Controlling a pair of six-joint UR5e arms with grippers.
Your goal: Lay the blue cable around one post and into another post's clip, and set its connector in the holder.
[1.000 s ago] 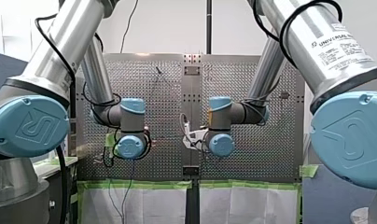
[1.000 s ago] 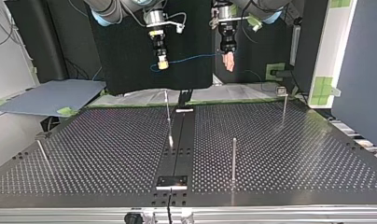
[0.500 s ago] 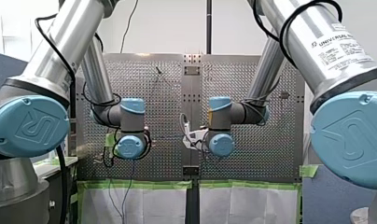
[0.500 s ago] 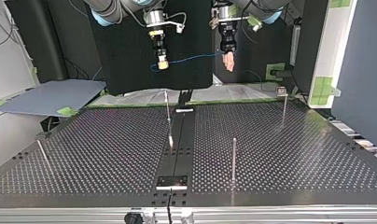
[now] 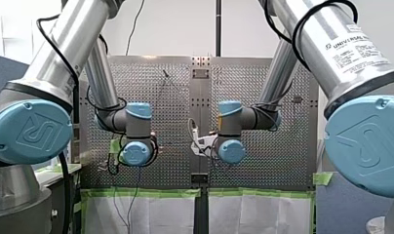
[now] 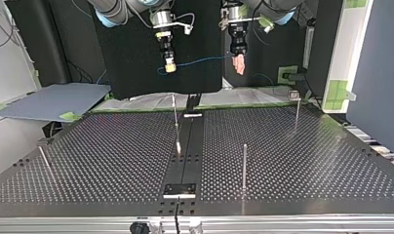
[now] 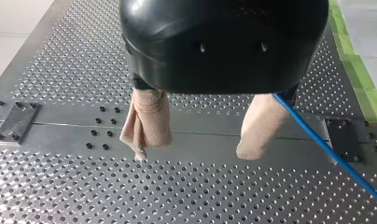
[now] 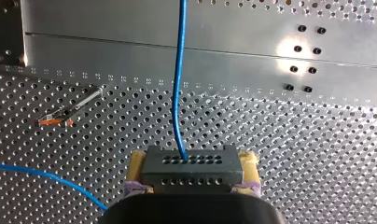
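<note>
Both arms hang well above the table [image 6: 307, 161], nowhere near the posts [image 6: 244, 165], so I'd guess the routing hasn't started. Main worry is the cable [image 6: 200, 61]. The left gripper [image 7: 192, 154] has its fingers wide apart with nothing between them, and the cable only runs along the outside of one of its pads [image 7: 261, 126]. Drop down like that and it could slide off and miss the post. The right gripper [image 8: 192, 161] is clamped on the connector [image 8: 191, 170], with the cable leaving straight ahead.
</note>
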